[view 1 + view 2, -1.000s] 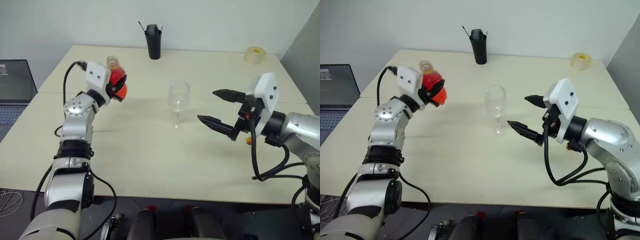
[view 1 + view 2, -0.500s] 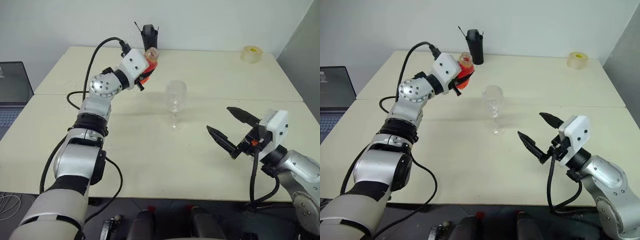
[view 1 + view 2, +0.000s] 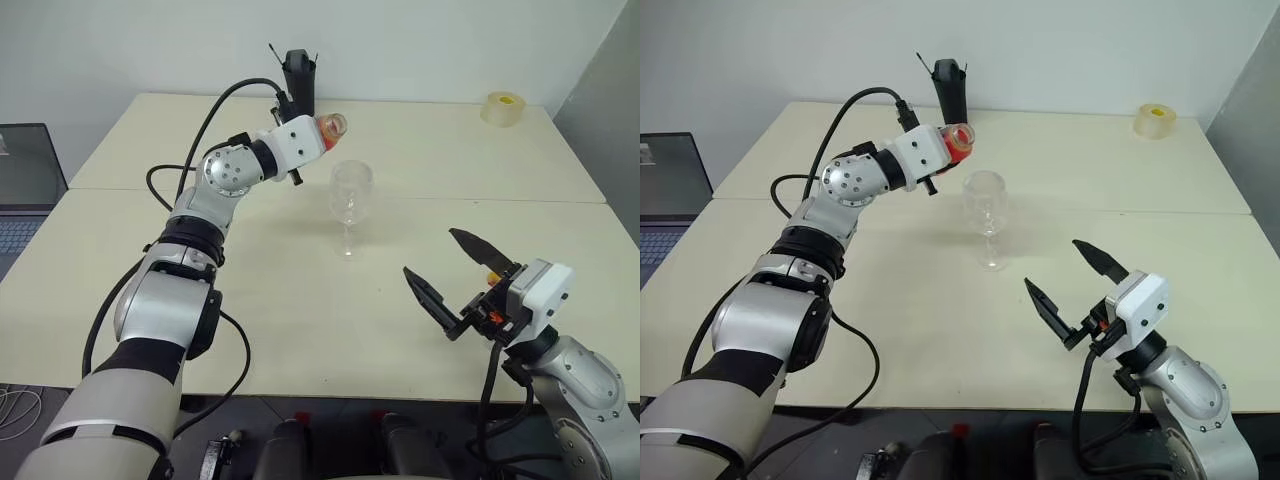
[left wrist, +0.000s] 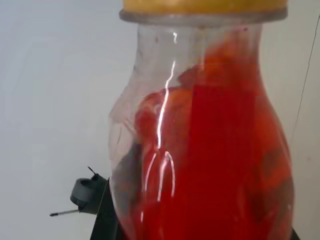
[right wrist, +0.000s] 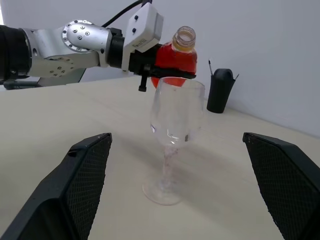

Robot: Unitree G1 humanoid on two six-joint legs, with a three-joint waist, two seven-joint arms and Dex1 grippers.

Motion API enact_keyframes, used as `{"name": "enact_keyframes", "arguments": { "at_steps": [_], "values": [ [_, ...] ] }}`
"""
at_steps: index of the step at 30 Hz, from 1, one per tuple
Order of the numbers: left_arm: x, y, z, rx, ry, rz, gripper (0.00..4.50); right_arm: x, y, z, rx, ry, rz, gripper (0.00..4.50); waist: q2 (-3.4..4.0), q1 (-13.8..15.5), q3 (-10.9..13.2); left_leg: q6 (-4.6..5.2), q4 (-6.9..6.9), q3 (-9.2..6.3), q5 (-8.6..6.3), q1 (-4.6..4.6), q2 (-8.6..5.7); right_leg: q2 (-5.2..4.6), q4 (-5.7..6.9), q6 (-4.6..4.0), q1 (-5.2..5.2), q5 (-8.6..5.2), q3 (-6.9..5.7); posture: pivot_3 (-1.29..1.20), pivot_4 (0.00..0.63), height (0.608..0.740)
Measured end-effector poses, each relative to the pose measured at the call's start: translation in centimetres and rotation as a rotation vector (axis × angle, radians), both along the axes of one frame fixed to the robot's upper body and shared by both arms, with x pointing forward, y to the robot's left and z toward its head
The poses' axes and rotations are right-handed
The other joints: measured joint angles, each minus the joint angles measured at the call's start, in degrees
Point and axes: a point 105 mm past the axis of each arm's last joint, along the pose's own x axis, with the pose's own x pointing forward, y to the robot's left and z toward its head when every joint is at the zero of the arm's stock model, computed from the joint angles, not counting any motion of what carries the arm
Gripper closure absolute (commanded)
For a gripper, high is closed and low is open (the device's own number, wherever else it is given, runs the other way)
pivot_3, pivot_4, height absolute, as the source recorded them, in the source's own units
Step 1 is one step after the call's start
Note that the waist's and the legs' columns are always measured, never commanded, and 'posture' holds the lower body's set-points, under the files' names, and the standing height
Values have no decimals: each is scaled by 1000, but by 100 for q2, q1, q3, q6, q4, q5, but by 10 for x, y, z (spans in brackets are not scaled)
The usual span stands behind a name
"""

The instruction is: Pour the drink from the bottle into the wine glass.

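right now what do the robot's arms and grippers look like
Both arms are jointed silver-grey metal segments with black bands, and black cables loop along them. Each wrist carries a white boxy camera housing. The left gripper has black fingers; the right gripper has two long, pointed black fingers with mesh-textured pads and a small orange part at their base.

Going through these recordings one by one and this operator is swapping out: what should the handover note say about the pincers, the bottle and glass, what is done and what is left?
Left pincer: shut on the bottle, held in the air just beyond the wine glass, neck open with no cap on the mouth.
Right pincer: open, holding nothing, well up over the near side of the table.
The drink is all in the bottle; the wine glass stands upright mid-table and looks empty.
Done: bottle picked up and brought to the glass.
Left: bring the mouth over the rim, tip, pour, set the bottle down.
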Motion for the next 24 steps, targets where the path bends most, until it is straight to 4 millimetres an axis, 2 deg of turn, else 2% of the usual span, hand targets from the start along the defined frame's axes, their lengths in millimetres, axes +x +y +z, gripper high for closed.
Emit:
{"name": "enact_keyframes", "arguments": {
  "at_steps": [9, 16, 24],
  "values": [
    [1, 4, -3, 88, -63, 31, 3441, 3, -1, -4, -16, 5, -9, 0, 0, 3, 0, -7, 0, 1, 4, 0, -1, -1, 0, 0, 0, 0, 1, 0, 150, 740],
    [0, 3, 3, 145, -144, 36, 3457, 6, -3, -7, -31, 15, -12, 0, 0, 6, 0, -8, 1, 2, 4, 0, -5, -1, 2, 0, 0, 0, 1, 0, 150, 740],
    [-1, 1, -1, 204, -195, 37, 3457, 9, -2, -1, -31, -12, -13, 0, 0, 6, 0, -8, 1, 2, 4, 1, -5, -2, 3, 0, 0, 0, 1, 0, 150, 740]
  ]
}}
